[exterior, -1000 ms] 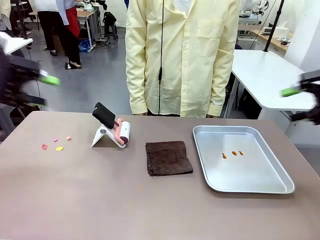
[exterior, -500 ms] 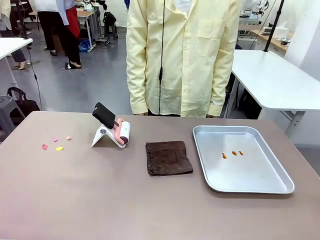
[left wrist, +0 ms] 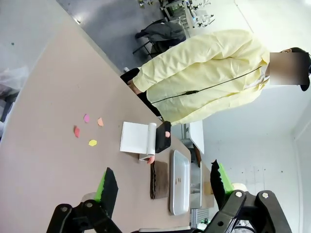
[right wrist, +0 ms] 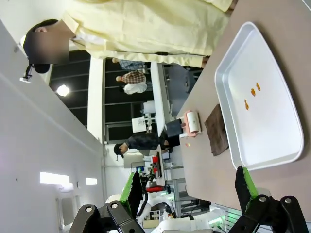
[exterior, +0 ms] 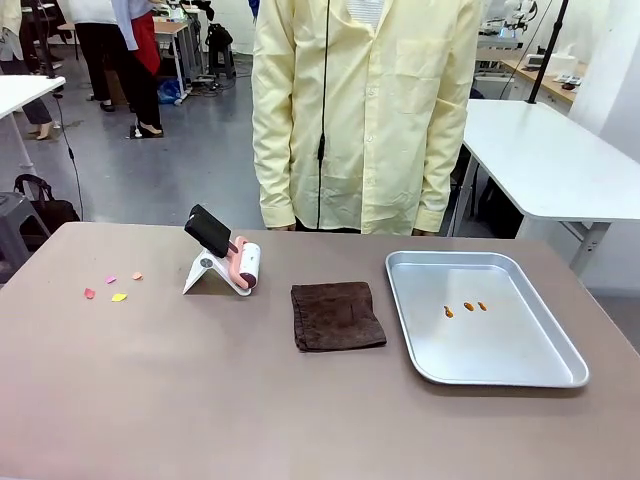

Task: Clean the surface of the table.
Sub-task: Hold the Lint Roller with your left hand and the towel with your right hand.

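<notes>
bench (exterior: 150, 400) lies ahead of both arms | we see 4 paper scraps (exterior: 119, 297) left of the brown cloth (exterior: 337, 315), lint roller (exterior: 243, 266) between | we judge left end effector (left wrist: 162, 179) nearer the scraps | it and right end effector (right wrist: 188, 182) both stand apart, empty

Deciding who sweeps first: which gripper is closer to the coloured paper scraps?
Left. The left gripper hangs open at the end of the table where the paper scraps lie; the right gripper hangs open at the opposite end, past the tray and cloth.
</notes>
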`<state>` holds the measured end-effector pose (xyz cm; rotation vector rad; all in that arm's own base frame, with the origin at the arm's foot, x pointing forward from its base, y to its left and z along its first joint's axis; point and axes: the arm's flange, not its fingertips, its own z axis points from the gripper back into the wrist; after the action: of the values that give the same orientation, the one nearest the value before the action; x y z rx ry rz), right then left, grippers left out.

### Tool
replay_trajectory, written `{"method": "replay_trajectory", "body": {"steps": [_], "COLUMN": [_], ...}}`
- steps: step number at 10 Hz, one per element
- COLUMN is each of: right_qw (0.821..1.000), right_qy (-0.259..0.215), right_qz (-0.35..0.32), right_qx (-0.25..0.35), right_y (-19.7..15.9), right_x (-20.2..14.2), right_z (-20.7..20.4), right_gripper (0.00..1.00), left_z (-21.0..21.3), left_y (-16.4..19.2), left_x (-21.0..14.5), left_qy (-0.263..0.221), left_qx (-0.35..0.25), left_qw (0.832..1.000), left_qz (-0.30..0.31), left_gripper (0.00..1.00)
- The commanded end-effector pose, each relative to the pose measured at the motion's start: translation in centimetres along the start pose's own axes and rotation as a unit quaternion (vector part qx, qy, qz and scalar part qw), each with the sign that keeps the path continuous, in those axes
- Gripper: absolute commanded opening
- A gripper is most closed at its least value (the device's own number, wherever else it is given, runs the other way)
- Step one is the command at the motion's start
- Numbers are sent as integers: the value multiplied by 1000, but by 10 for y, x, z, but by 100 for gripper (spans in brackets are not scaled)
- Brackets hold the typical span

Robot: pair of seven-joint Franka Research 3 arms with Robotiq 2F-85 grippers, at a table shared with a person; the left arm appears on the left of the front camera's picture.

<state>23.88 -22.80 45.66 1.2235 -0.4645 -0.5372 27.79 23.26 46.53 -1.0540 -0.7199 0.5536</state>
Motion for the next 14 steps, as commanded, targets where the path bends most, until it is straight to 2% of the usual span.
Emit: {"method": "replay_trajectory", "body": {"steps": [1, 4, 5, 6, 8, 9, 11, 13, 14], "right_qw": [1000, 1000, 999, 998, 989, 980, 955, 926, 914], "right_qy": [-4, 0, -9, 4, 58, 84, 158, 229, 253], "right_qz": [7, 2, 7, 33, 100, 130, 175, 202, 185], "right_qx": [9, -4, -37, -52, -97, -126, -181, -222, -259], "right_y": [8, 4, 14, 34, 79, 97, 113, 126, 128], "right_x": [0, -1, -3, -5, -13, -20, -39, -66, -86], "right_z": [2, -1, -11, -31, -90, -132, -206, -287, -333], "right_gripper": [100, 100, 100, 100, 100, 100, 100, 100, 100], "left_z": [1, 0, -9, -26, -72, -107, -156, -206, -232], "left_y": [1, -2, -12, -33, -83, -112, -134, -147, -150], "left_x": [0, -1, 3, 6, 8, 2, -11, -27, -37], "left_qy": [3, 3, 21, 44, 102, 144, 210, 234, 241], "left_qx": [-5, 0, 13, 25, 52, 92, 132, 170, 186], "left_qw": [1000, 1000, 999, 998, 988, 973, 948, 931, 926], "left_qz": [-8, -1, -20, -42, -107, -157, -198, -221, -223], "left_gripper": [100, 100, 100, 100, 100, 100, 100, 100, 100]}}
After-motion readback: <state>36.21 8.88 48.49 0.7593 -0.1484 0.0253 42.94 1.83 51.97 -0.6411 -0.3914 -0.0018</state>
